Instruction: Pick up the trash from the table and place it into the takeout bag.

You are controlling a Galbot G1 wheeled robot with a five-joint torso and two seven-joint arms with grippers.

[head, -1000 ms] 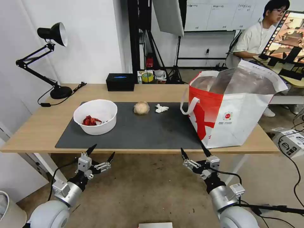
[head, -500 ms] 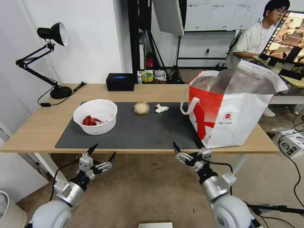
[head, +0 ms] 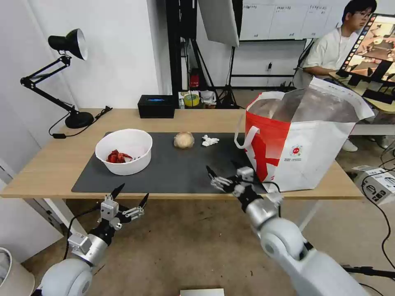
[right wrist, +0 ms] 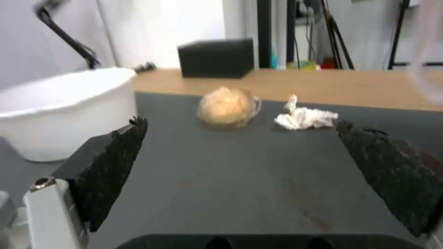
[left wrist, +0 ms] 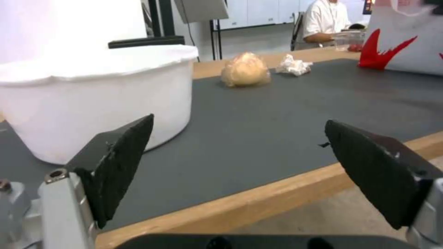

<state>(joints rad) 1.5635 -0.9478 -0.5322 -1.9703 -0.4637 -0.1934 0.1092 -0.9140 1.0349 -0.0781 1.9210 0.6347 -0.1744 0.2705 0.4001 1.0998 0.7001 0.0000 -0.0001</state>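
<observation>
A white bowl [head: 124,156] holding red scraps [head: 117,157] sits on the left of the dark mat [head: 185,174]. Farther back lie a beige ball [head: 183,140] and a tissue wad [head: 210,141]. The takeout bag [head: 304,144] stands open at the table's [head: 53,164] right end. My right gripper [head: 221,165] hovers open over the mat's front edge, left of the bag; its wrist view faces the ball [right wrist: 227,106] and wad [right wrist: 305,117]. My left gripper [head: 134,191] hangs open just in front of the table's front edge, facing the bowl [left wrist: 92,100].
A black box [head: 156,106] sits at the back edge, and a black desk lamp [head: 68,43] stands at the back left with its cord trailing. A white handle loop [head: 242,137] hangs on the bag's left side. Bare mat stretches between the bowl and the bag.
My right gripper has risen a little from near the table edge and moved forward and left, onto the mat's front part. The left gripper has barely shifted.
</observation>
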